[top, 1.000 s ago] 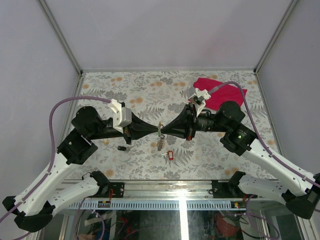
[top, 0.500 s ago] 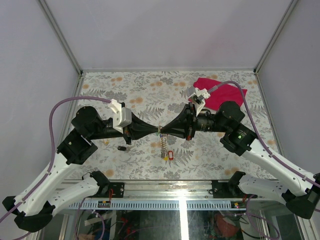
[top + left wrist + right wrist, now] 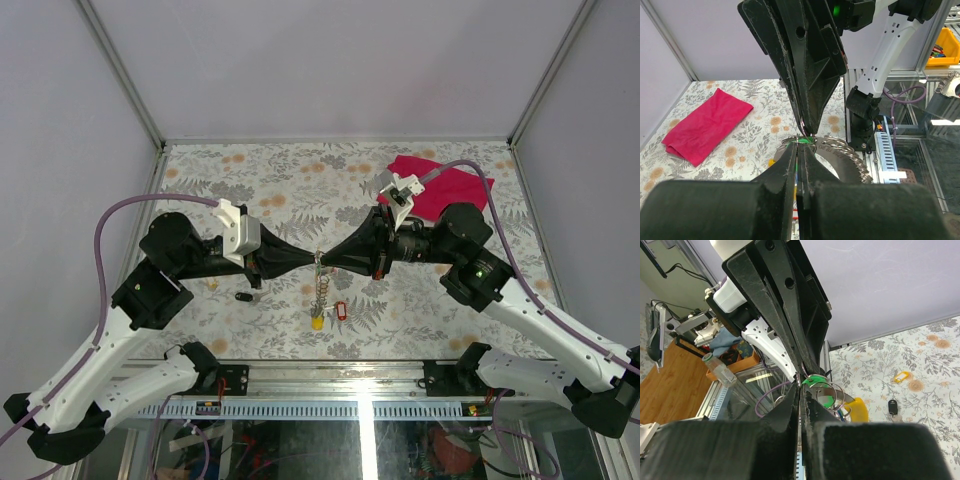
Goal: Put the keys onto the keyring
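Above the flowered counter (image 3: 250, 190), the left fingers (image 3: 296, 260) and right fingers (image 3: 345, 258), both pressed shut, pinch the dangling keyring (image 3: 320, 290) between them. A green key (image 3: 815, 382) sits at the ring, while the red key (image 3: 340, 311) and black piece (image 3: 243, 296) lie below, apparently still unthreaded.

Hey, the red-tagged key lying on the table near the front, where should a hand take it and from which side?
Probably by its plastic tag, straight down from above: the red-tagged key lies flat on the table, so only the tag's long edges offer purchase. Close across its narrow width, minding the keyring strand dangling close beside it.
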Available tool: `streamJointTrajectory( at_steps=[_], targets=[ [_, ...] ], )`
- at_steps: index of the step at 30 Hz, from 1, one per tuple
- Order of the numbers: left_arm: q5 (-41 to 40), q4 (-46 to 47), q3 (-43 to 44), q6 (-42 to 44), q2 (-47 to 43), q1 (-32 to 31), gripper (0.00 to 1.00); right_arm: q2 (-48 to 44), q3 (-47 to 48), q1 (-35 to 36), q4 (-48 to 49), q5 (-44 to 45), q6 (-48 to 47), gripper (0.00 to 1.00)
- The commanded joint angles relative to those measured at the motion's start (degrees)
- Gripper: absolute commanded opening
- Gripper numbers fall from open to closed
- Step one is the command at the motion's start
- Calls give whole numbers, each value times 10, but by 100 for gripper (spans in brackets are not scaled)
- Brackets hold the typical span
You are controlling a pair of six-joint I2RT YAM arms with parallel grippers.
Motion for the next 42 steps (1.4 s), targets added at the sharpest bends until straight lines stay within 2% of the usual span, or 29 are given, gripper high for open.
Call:
streamJointTrajectory(
  at_steps=[1,11,25,42],
  targets=[
    [18,0,16,11,-3,-1,0,-13,21,2,43,13,5,0],
    [-5,1,16,8,-5,-1,0,-25,5,2,90,-59,16,0],
    [2,1,16,6,-7,-1,0,-25,23,2,-10,27,-30,0],
    [25,-11,22,9,8,-1,0,-17,32,2,-20,25,-29,0]
  ],
)
